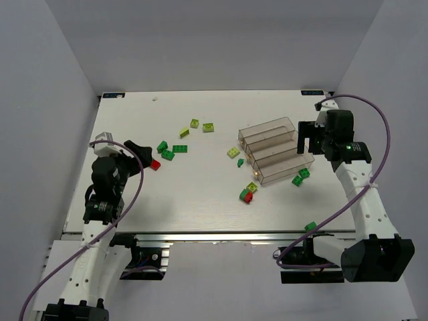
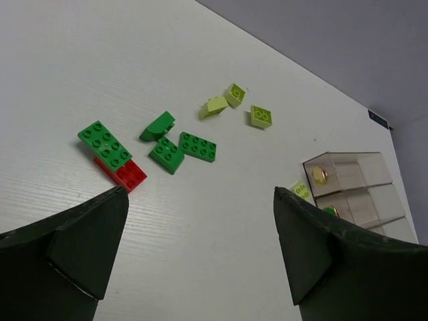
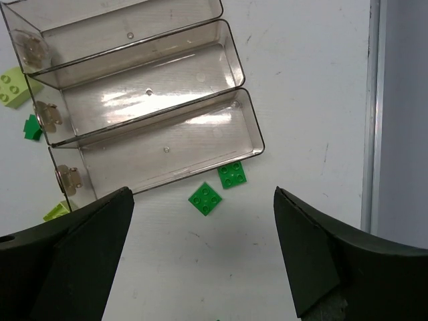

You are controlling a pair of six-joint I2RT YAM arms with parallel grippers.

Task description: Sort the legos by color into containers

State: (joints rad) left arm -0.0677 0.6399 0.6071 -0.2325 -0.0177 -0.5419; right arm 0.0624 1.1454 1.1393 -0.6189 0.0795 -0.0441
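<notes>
1. Left gripper [image 2: 199,221]: jaws spread fully, nothing between them; poised over the white table [image 2: 80,60], near the left cluster.
2. Right gripper [image 3: 202,221]: also wide apart and empty; hangs above the right end of the containers [image 3: 257,137].
3. Legos [image 1: 180,149] lie scattered on the table; dark green, lime and red lie left of the containers; more lie just beside their left end; two green squares [image 3: 232,174] lie just beside the nearest bin's wall; one lies at the near table edge; no brick seen inside the bins.
4. Materials: bricks are glossy hard plastic with studded tops and flat sides; one green piece is sloped; bins are clear, smoky, thin-walled, long and stepped.
5. Handling (judgement): light, rigid, rather slippery; pinch across opposite flat sides, not studs or slope.
6. A green brick [image 2: 105,144] overlaps the red brick [image 2: 124,172]; they may lift together.
</notes>
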